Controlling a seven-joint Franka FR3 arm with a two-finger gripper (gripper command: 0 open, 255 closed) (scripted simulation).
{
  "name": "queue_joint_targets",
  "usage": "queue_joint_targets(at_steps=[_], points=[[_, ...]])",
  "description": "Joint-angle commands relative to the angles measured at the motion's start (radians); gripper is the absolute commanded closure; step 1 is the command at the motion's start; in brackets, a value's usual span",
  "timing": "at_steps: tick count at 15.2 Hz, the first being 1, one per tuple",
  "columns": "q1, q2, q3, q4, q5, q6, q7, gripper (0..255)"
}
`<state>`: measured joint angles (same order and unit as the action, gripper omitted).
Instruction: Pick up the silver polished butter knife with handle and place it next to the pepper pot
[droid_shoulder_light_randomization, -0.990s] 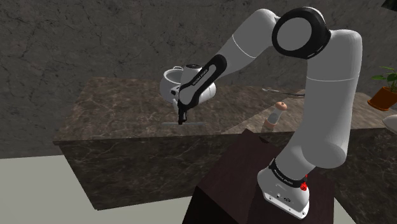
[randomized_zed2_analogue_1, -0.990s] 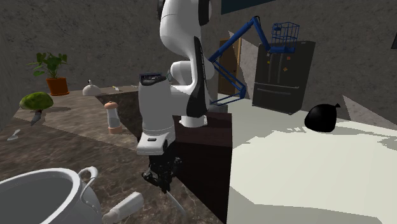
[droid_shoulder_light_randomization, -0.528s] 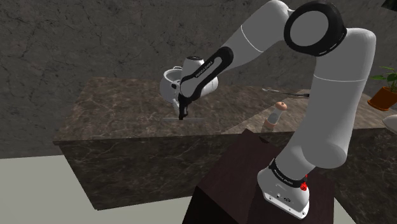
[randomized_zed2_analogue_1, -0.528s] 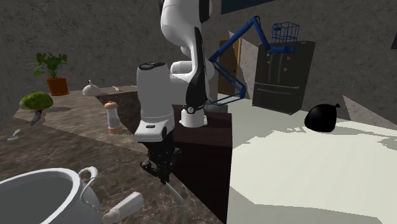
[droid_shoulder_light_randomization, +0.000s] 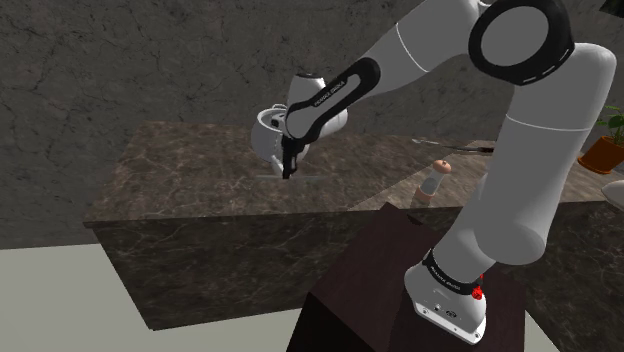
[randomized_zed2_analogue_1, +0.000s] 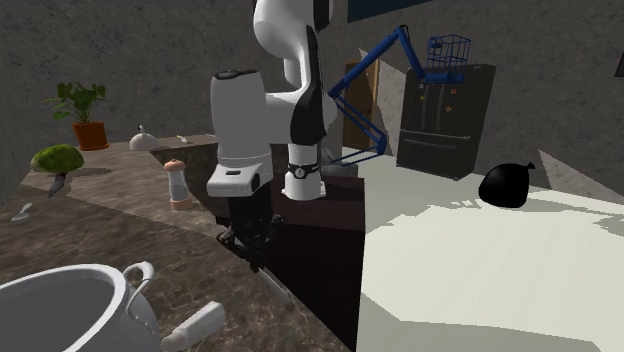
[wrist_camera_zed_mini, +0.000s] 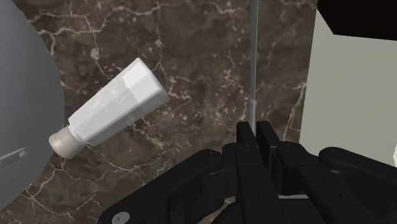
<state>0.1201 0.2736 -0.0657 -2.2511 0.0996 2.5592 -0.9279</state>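
Observation:
My gripper (wrist_camera_zed_mini: 253, 130) is shut on the silver butter knife (wrist_camera_zed_mini: 253, 57), whose thin blade sticks straight out from between the fingers. In the shoulder view the gripper (droid_shoulder_light_randomization: 288, 170) hangs just above the dark marble counter (droid_shoulder_light_randomization: 180, 190) with the knife (droid_shoulder_light_randomization: 305, 177) level under it, in front of a white pot (droid_shoulder_light_randomization: 268, 130). The second exterior view shows the gripper (randomized_zed2_analogue_1: 255, 258) near the counter's edge with the knife (randomized_zed2_analogue_1: 278, 290) slanting down from it. The pepper pot (droid_shoulder_light_randomization: 432, 184) (randomized_zed2_analogue_1: 178, 185) stands upright farther along the counter, well apart from the gripper.
A white tube (wrist_camera_zed_mini: 111, 108) (randomized_zed2_analogue_1: 195, 325) lies on the counter beside the big white pot (randomized_zed2_analogue_1: 70, 310). A potted plant (randomized_zed2_analogue_1: 80, 115), a green lump (randomized_zed2_analogue_1: 57, 158) and a small lidded dish (randomized_zed2_analogue_1: 143, 140) sit at the far end. The dark stand (droid_shoulder_light_randomization: 400, 290) adjoins the counter.
The gripper has risen from the counter with the knife clasped in it, lifting the knife off the surface. The arm's upper links have swung higher.

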Motion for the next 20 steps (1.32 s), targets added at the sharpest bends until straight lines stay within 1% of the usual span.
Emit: queue_joint_targets(at_steps=[1,20], points=[[0.002,-0.024,-0.002,-0.001,-0.005,-0.023,0.005,255],[0.007,-0.201,-0.012,0.06,-0.042,-0.26,0.037,255]])
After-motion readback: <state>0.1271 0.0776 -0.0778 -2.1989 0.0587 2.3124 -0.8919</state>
